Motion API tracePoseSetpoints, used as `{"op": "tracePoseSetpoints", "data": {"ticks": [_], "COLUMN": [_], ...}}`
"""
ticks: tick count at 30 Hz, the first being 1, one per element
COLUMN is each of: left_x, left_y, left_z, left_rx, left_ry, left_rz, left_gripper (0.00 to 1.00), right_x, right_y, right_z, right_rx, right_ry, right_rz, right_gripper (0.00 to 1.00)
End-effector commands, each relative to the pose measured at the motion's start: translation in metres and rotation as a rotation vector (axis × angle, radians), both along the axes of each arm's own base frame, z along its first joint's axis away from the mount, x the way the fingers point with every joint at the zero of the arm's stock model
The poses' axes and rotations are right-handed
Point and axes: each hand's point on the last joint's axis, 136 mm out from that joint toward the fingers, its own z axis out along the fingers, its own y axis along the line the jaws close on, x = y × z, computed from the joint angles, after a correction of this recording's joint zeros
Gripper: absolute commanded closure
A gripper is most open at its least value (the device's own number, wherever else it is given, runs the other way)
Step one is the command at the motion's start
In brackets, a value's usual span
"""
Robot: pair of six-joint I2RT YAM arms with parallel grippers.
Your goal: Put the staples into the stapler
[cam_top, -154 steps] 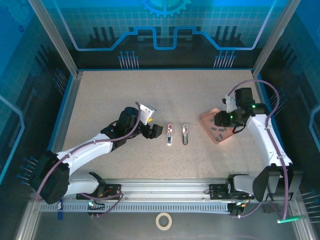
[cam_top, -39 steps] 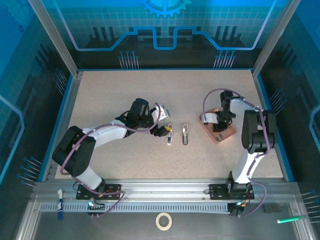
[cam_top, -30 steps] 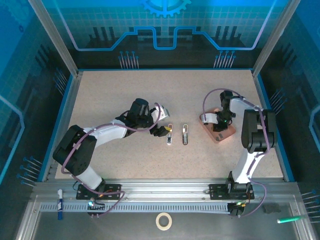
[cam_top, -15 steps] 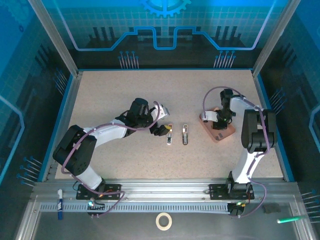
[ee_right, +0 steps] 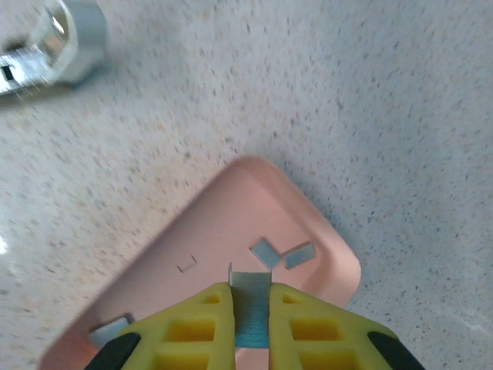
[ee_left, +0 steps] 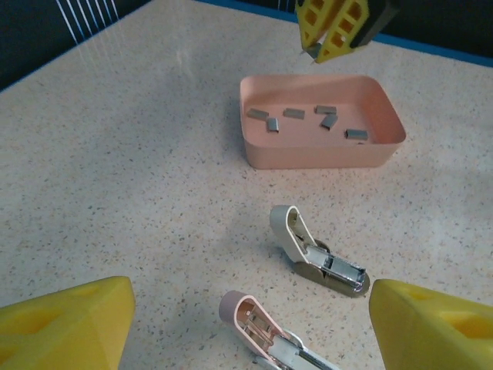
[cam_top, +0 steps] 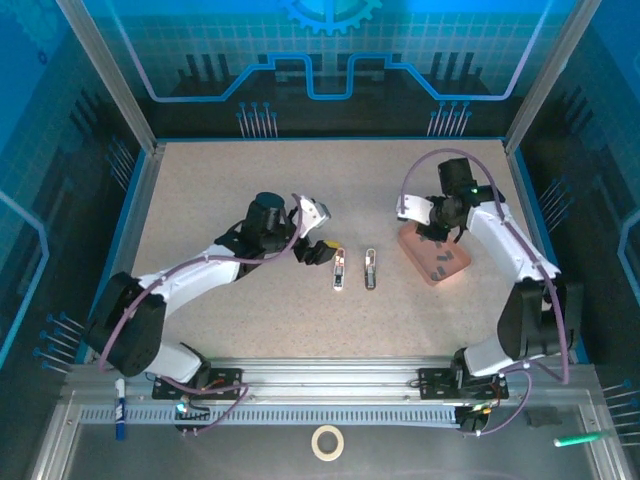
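Observation:
Two small staplers lie open side by side at mid-table. The stapler with the reddish channel is the left one, its head on the table beyond my left fingers. My left gripper hovers open just left of it, touching nothing. Several loose staples lie in the pink tray. My right gripper hangs above the tray's far end, shut on a staple strip. It also shows at the top of the left wrist view.
A second open stapler with a grey metal channel lies just right of the first, between it and the tray. Speckled tabletop lies bare around them. A blue-edged frame borders the table.
My right gripper has risen off the tray floor with a staple strip pinched between its fingers, and that arm has straightened out. My left gripper has drawn back a little from the stapler.

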Motion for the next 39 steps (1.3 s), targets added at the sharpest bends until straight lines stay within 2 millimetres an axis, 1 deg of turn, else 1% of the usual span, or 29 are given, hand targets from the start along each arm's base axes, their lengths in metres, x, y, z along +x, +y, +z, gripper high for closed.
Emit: {"op": "tracePoseSetpoints", "data": {"ticks": [1, 4, 6, 8, 10, 13, 14, 16, 21, 25, 28, 31, 35, 39], "left_x": [-0.009, -0.018, -0.023, -0.027, -0.032, -0.038, -0.040, -0.042, -0.040, -0.036, -0.034, -0.031, -0.031, -0.031], "left_y": [0.014, 0.020, 0.024, 0.027, 0.030, 0.034, 0.035, 0.036, 0.042, 0.044, 0.046, 0.047, 0.047, 0.047], "left_z": [0.002, 0.008, 0.008, 0.006, 0.003, 0.000, 0.000, 0.000, -0.004, -0.006, -0.005, -0.004, -0.003, -0.003], "left_rx": [-0.022, -0.040, -0.049, -0.050, -0.043, -0.043, -0.045, -0.049, -0.068, -0.076, -0.071, -0.069, -0.071, -0.072], "left_ry": [0.064, 0.068, 0.073, 0.082, 0.094, 0.101, 0.101, 0.095, 0.095, 0.102, 0.096, 0.091, 0.091, 0.088], "left_rz": [0.072, 0.092, 0.105, 0.116, 0.121, 0.126, 0.127, 0.129, 0.179, 0.205, 0.223, 0.236, 0.235, 0.235], "left_gripper": [0.18, 0.18, 0.18, 0.17, 0.17, 0.16, 0.16, 0.16, 0.15, 0.15, 0.15, 0.15, 0.15, 0.15], "right_x": [-0.035, -0.060, -0.072, -0.082, -0.092, -0.106, -0.114, -0.124, -0.143, -0.152, -0.158, -0.160, -0.162, -0.163], "right_y": [0.024, 0.047, 0.060, 0.070, 0.074, 0.075, 0.071, 0.069, 0.063, 0.058, 0.053, 0.053, 0.058, 0.059], "right_z": [0.009, 0.013, 0.013, 0.011, 0.004, -0.009, -0.022, -0.037, -0.067, -0.084, -0.097, -0.110, -0.122, -0.130], "right_rx": [0.079, 0.138, 0.187, 0.256, 0.321, 0.394, 0.384, 0.399, 0.380, 0.332, 0.295, 0.282, 0.276, 0.242], "right_ry": [0.076, 0.089, 0.093, 0.098, 0.118, 0.154, 0.175, 0.207, 0.274, 0.306, 0.325, 0.346, 0.381, 0.399], "right_rz": [-0.153, -0.217, -0.292, -0.408, -0.524, -0.708, -0.755, -0.859, -1.062, -1.192, -1.270, -1.321, -1.345, -1.361], "right_gripper": [0.84, 0.84, 0.84, 0.84, 0.85, 0.85, 0.85, 0.85, 0.84, 0.83, 0.83, 0.83, 0.83, 0.83]}}
